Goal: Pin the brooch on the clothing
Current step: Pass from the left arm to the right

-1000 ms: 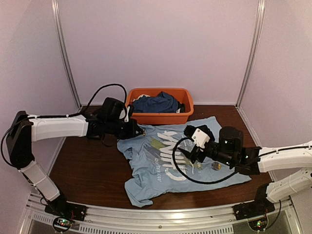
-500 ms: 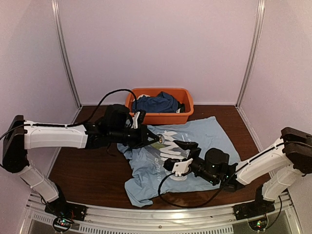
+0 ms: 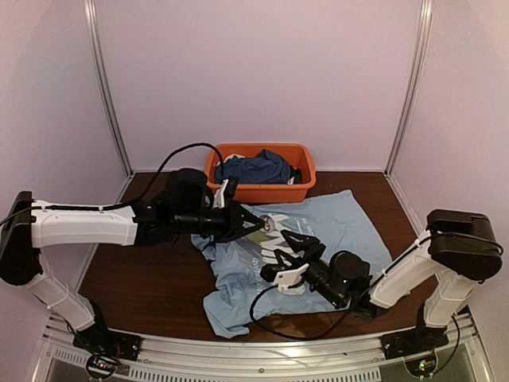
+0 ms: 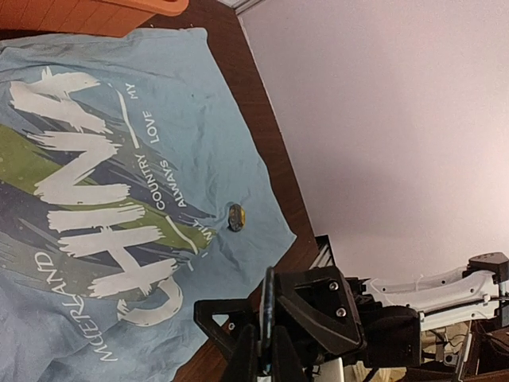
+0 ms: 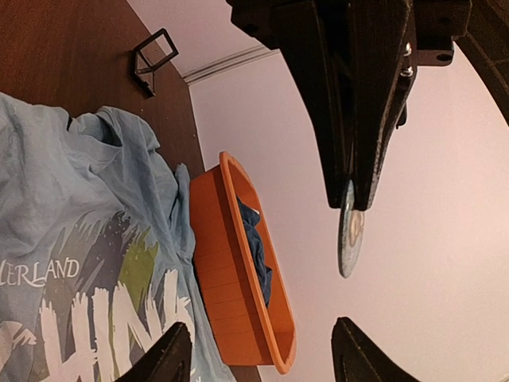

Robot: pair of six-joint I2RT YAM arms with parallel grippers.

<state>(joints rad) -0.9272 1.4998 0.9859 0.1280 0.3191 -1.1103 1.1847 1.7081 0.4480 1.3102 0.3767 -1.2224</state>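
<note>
The clothing (image 3: 350,227), a light blue T-shirt with a "CHINA" print, lies flat on the dark table; it also shows in the left wrist view (image 4: 159,95) and the right wrist view (image 5: 48,199). My left gripper (image 3: 256,226) hangs over the print, shut on the brooch (image 5: 348,239), a thin silvery disc seen edge-on (image 4: 269,306). My right gripper (image 3: 293,245) is open and empty, facing the left one closely, its fingers (image 4: 322,306) still short of the disc. A second small dull-gold round piece (image 4: 235,216) lies on the shirt.
An orange basket (image 3: 262,193) with a dark blue garment (image 3: 254,169) stands behind the shirt. A small black square case (image 5: 155,56) sits on the table beyond the shirt's edge. Both arms cross low over the shirt's middle.
My left arm has reached right, carrying the disc from the shirt's far-left edge to over the print. My right gripper has swung left from the shirt's right side to face it.
</note>
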